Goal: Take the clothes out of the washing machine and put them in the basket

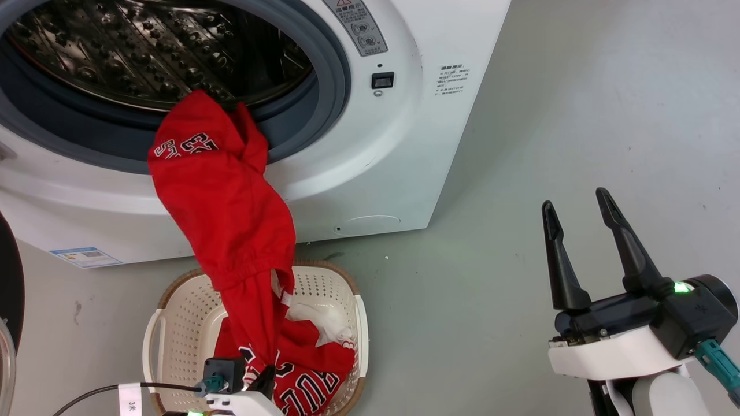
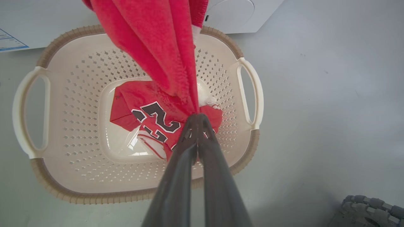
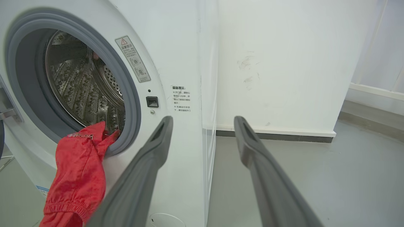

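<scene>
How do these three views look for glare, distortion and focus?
Head view: sharp and evenly lit, with bright glints on the drum. Left wrist view: the wide angle bows the basket, there is a shiny patch on its bottom, and the left gripper, shut on the clothes, is soft near the lens. Right wrist view: the right gripper looks soft up close, the background clear.
</scene>
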